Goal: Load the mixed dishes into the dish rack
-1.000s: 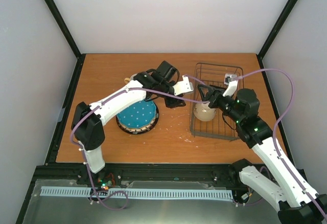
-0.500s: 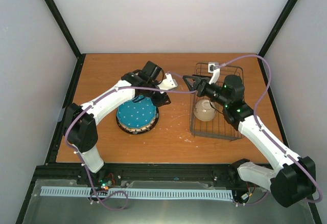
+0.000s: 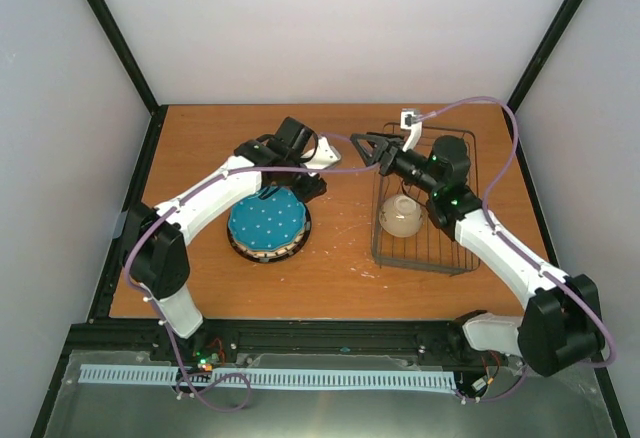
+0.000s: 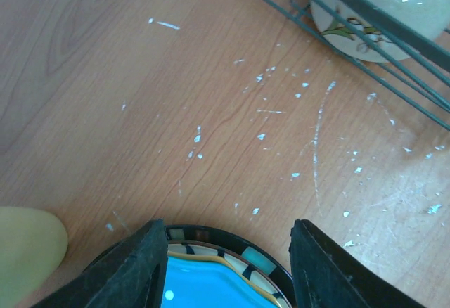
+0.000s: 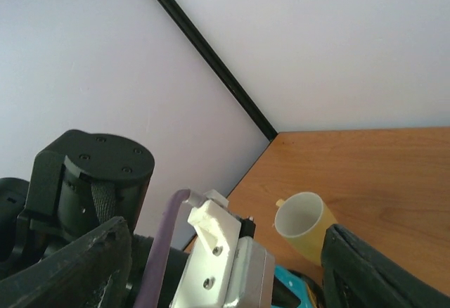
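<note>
The teal dotted plate (image 3: pixel 267 222) lies on top of a stack on the table, left of the middle. The left wrist view shows the teal plate (image 4: pixel 196 290), a thin orange-yellow edge (image 4: pixel 214 259) and a striped rim (image 4: pixel 257 259) under it. My left gripper (image 3: pixel 309 188) is open just above the stack's far right edge, its fingers (image 4: pixel 140 273) either side of the rim. The cream-white bowl (image 3: pixel 401 215) sits in the dark wire rack (image 3: pixel 455 248). My right gripper (image 3: pixel 362 150) is open and empty, left of the rack. The yellow mug (image 5: pixel 304 223) stands upright beyond the left arm.
The left arm's wrist and white camera mount (image 5: pixel 225 252) fill the space right in front of my right gripper. The rack's wires (image 4: pixel 394 76) and the bowl (image 4: pixel 365 20) lie just beyond my left gripper. The black frame posts stand at the table's back corners.
My right gripper has left the bowl in the rack and swung up and left, out past the rack's left side. My left gripper has drawn back left over the plate stack's edge.
</note>
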